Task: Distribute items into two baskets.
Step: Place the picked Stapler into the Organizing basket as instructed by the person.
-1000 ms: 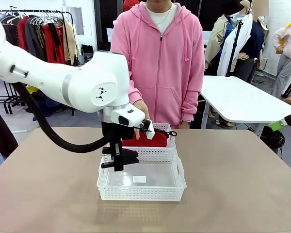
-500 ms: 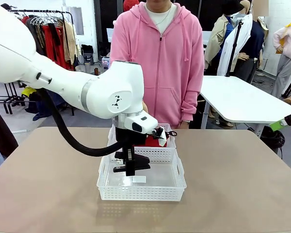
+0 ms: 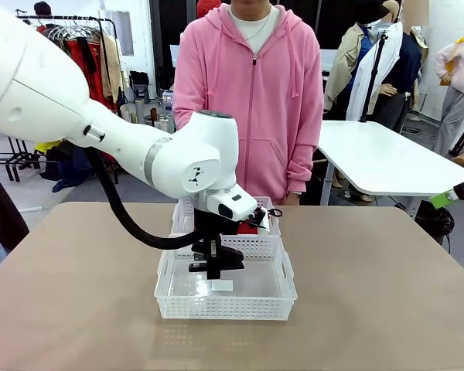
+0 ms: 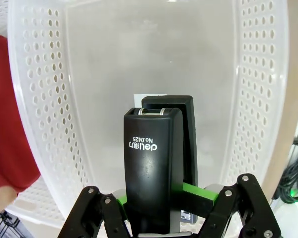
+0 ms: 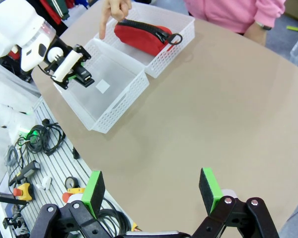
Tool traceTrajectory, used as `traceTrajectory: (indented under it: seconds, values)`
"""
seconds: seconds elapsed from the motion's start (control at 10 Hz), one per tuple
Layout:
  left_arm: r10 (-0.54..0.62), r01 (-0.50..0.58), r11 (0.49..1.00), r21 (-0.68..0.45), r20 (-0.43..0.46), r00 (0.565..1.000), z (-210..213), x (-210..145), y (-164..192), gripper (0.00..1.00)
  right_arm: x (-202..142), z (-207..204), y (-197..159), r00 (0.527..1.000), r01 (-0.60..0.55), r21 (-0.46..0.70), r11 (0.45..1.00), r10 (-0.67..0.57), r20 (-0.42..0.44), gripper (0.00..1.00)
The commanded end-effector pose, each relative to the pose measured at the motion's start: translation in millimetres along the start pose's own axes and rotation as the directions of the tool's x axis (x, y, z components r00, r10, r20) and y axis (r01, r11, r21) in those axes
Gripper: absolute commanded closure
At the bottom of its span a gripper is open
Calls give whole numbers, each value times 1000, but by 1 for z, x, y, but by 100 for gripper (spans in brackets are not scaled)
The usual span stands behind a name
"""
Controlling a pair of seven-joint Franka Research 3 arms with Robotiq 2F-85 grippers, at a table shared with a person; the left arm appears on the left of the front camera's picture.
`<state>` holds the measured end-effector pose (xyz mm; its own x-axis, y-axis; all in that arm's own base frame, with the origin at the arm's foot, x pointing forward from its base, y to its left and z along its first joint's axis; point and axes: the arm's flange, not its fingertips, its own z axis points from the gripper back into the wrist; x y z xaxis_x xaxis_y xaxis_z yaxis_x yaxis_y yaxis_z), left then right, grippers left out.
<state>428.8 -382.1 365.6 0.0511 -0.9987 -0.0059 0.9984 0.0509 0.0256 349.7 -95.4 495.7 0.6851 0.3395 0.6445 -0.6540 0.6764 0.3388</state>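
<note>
My left gripper [image 3: 212, 256] is shut on the small black stapler [image 3: 216, 263] and holds it low inside the larger near basket [image 3: 224, 311], just above the floor. In the left wrist view the stapler [image 4: 154, 163] sits clamped between my green pads [image 4: 201, 192], over the basket floor. The red pouch [image 5: 141, 35] lies in the smaller far basket [image 5: 178, 47], touching the near basket [image 5: 121, 94]. A person's hand [image 5: 111, 12] points a finger down at the far basket's corner. My right gripper [image 5: 151, 191] hangs open high over the table, holding nothing.
A person in a pink hoodie [image 3: 251, 100] stands at the far edge behind the baskets. Bare tabletop [image 3: 371, 294] lies on both sides of them. A white table [image 3: 379, 158] and a clothes rack [image 3: 69, 54] stand beyond. Cables and tools [image 5: 35, 158] lie below the table edge.
My left arm has moved right and lower, carrying the stapler from the near basket's left edge down into its middle. The right gripper has stayed as it was.
</note>
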Motion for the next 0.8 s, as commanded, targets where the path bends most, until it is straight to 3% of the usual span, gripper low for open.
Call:
traceTrajectory:
  seconds: [0.0, 0.7]
  values:
    - [-11, 11, 1000, 10, -13, 1000, -9, 10, 9, 100, 2, 0, 0, 1000, -2, 10, 1000, 2, 19, 0]
    - [-32, 31, 999, -40, -12, 999, -38, 11, 11, 100, 2, 0, 0, 1000, -2, 10, 1000, 2, 19, 0]
